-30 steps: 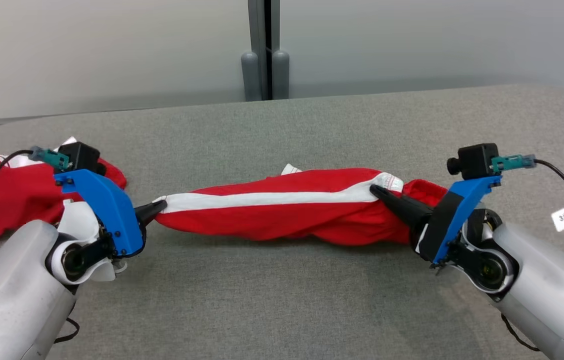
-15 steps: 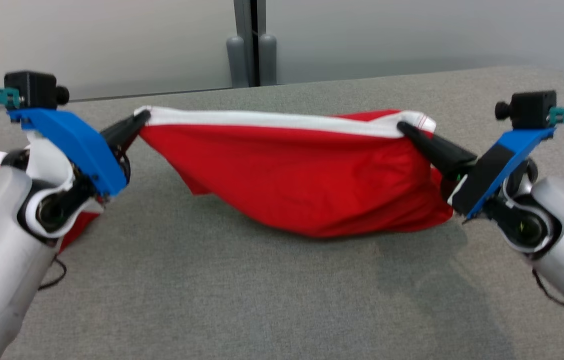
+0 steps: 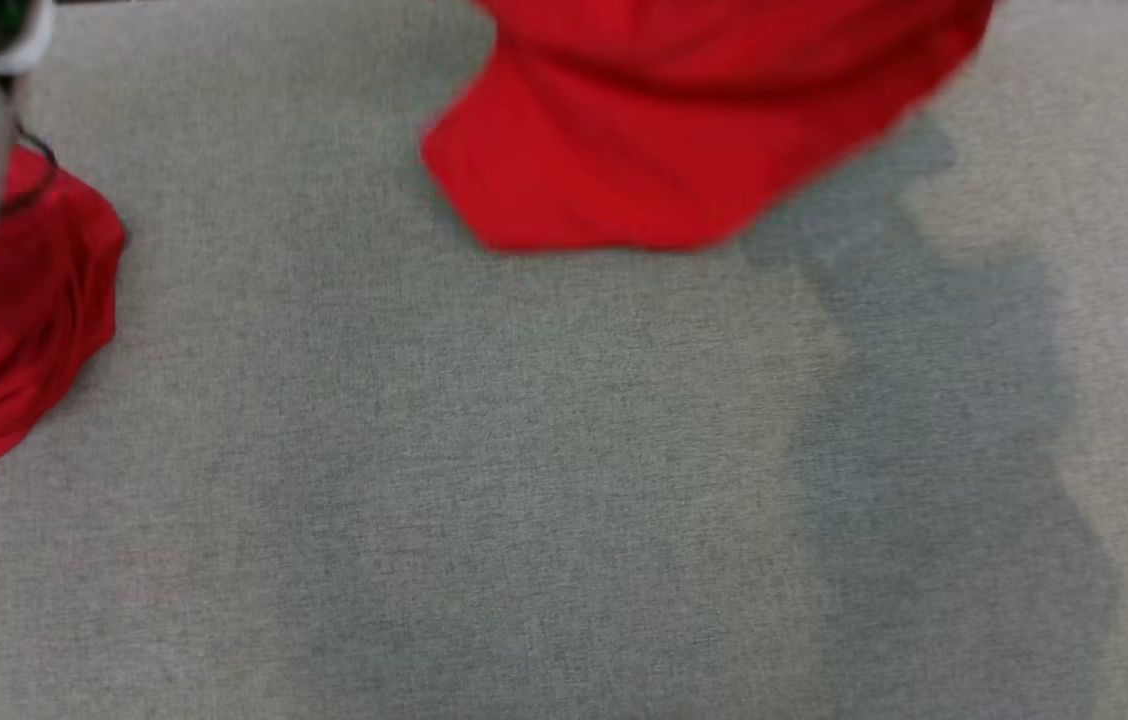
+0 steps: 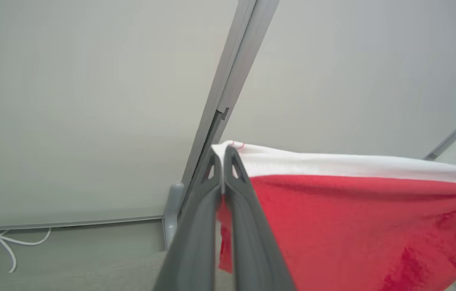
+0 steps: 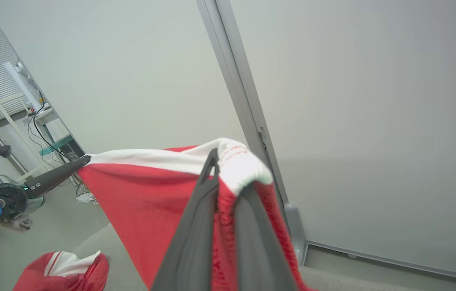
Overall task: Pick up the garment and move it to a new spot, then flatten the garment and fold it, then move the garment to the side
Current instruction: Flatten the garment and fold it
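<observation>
Red garment gripped by left hand and right hand, another red heap lying nearby

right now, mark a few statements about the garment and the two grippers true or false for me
1. The left gripper is shut on the garment's white band. True.
2. The right gripper is open and empty. False: it is shut on the same white band.
3. The garment lies flat on the table. False: it hangs stretched between both grippers.
4. A second red garment lies bunched on the table at the robot's left. True.
</observation>
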Motion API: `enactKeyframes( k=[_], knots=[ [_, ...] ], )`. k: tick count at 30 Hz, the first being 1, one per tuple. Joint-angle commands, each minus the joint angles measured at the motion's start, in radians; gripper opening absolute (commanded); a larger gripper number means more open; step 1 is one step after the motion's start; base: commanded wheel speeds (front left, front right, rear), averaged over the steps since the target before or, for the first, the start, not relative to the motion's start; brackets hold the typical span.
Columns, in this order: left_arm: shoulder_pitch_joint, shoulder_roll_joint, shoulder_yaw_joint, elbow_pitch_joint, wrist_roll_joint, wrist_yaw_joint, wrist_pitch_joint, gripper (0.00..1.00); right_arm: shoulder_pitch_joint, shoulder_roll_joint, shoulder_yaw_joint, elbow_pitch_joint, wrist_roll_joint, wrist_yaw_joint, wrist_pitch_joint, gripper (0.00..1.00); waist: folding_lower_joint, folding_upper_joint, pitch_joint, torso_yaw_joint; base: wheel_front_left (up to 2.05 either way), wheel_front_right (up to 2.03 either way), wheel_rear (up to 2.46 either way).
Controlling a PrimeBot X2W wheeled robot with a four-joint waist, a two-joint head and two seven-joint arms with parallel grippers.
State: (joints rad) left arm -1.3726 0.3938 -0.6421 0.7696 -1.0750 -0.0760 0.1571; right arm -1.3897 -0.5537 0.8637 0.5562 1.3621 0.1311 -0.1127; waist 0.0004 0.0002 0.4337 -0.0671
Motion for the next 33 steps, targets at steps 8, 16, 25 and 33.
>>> enactKeyframes(
  k=[8,16,25,33],
  knots=[
    [-0.205,-0.036,0.021,0.114,0.041,-0.022,-0.112,0.00,-0.156,-0.014,0.006,0.051,-0.013,-0.001,-0.102,0.00,-0.0004,-0.0002,0.025,0.013,0.00,0.00,0.00],
    [-0.083,-0.038,-0.079,0.153,0.029,-0.056,-0.014,0.00,-0.014,-0.039,0.139,-0.022,0.021,0.000,-0.109,0.00,-0.0004,-0.0002,-0.043,0.022,0.00,0.00,0.00],
    [0.296,0.098,-0.191,-0.051,-0.129,-0.054,0.179,0.00,0.279,-0.136,0.354,-0.202,0.114,0.000,-0.012,0.00,-0.0004,-0.0002,-0.200,0.029,0.00,0.00,0.00],
    [0.595,0.281,-0.237,-0.320,-0.255,-0.054,0.309,0.00,0.512,-0.236,0.407,-0.373,0.168,0.000,0.073,0.00,-0.0004,-0.0002,-0.318,0.033,0.00,0.00,0.00]
  ],
)
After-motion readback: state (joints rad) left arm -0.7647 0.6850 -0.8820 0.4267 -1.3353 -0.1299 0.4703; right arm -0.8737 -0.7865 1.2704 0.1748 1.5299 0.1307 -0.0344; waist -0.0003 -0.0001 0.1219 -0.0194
